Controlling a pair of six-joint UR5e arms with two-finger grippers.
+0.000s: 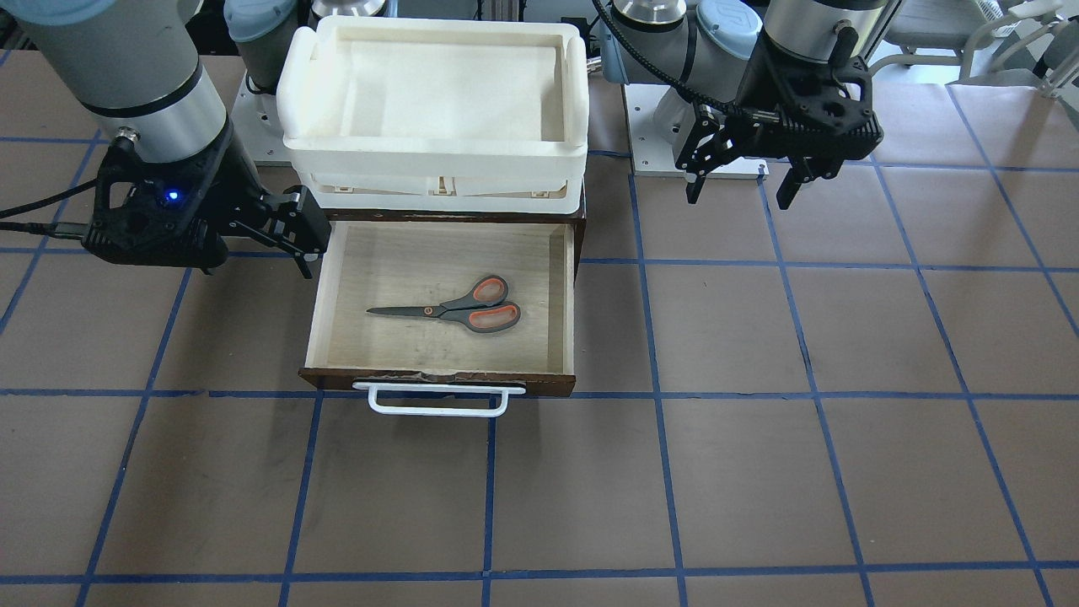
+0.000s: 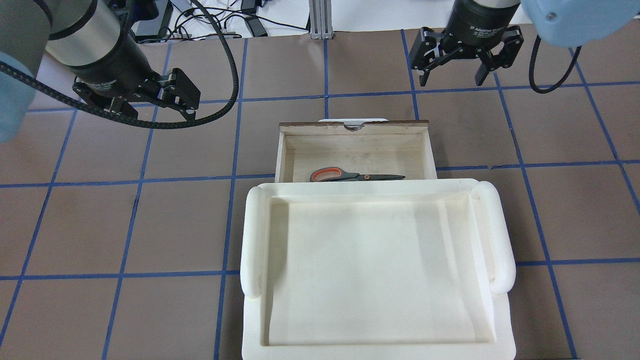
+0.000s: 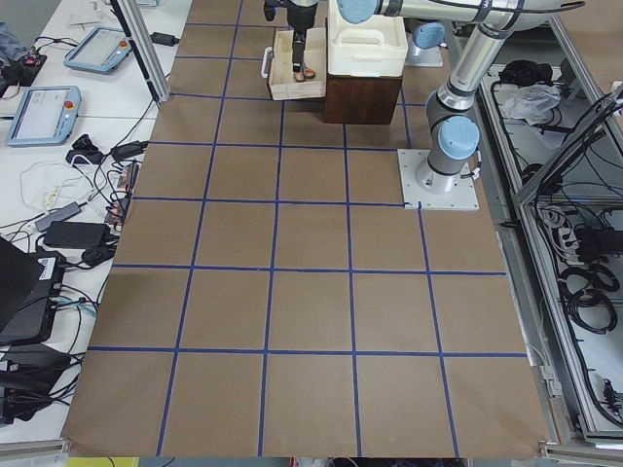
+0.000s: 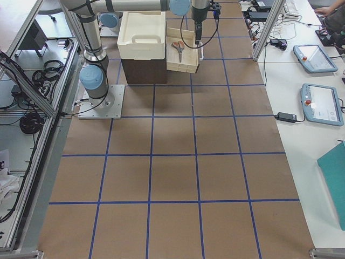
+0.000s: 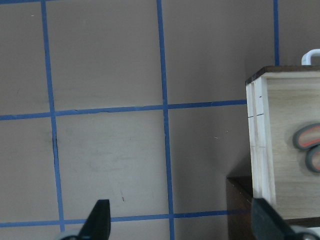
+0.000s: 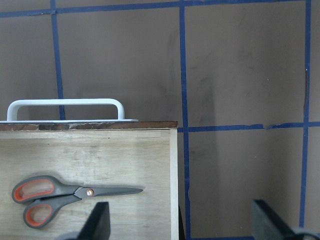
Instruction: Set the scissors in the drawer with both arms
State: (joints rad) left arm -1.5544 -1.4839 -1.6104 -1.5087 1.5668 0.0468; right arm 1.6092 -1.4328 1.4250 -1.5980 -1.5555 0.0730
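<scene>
The scissors [image 1: 472, 310] lie flat inside the open drawer [image 1: 324, 295], handles toward my left side; nothing grips them. They also show in the overhead view [image 2: 350, 176] and the right wrist view [image 6: 55, 197], and their handles show in the left wrist view [image 5: 310, 145]. The drawer's white handle [image 1: 438, 400] points away from me. My right gripper [image 1: 253, 265] is open and empty above the drawer's right side wall. My left gripper [image 1: 739, 198] is open and empty, raised beside the drawer's other side.
A cream-white plastic tray [image 2: 255, 240] sits on top of the cabinet, behind the open drawer. Brown table surface with blue grid tape [image 1: 759, 472] surrounds the cabinet. Cables and tablets [image 3: 88, 49] lie on the side bench beyond the table.
</scene>
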